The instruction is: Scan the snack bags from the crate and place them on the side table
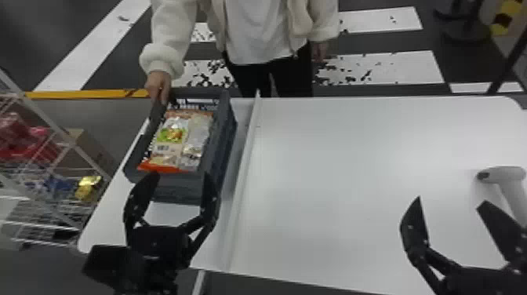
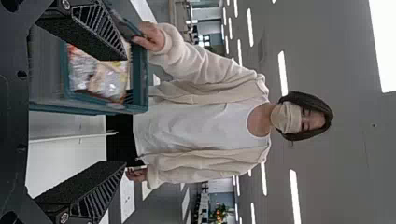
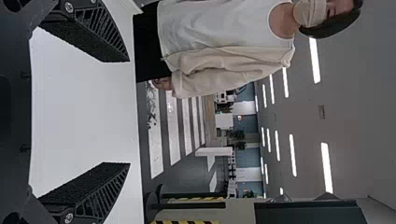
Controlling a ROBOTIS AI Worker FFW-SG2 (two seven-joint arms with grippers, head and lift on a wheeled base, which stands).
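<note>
My left gripper [image 1: 181, 187] is open just in front of the near end of the grey crate [image 1: 178, 186], nothing between its fingers. Snack bags, one orange and clear [image 1: 172, 137], lie in the crate; a person's hand holds its far left corner. In the left wrist view the left gripper [image 2: 123, 112] stands open, with the snack bags [image 2: 95, 74] in the crate [image 2: 140, 84] beyond. My right gripper [image 1: 451, 202] is open over the table's right part, near the white scanner [image 1: 504, 174]. The right wrist view has the right gripper [image 3: 128, 112] open and empty.
A raised white strip [image 1: 245, 157] divides the white table [image 1: 333, 164] just right of the crate. At the left stands a wire rack [image 1: 74, 145] with red, blue and gold packages. The person stands behind the table's far edge.
</note>
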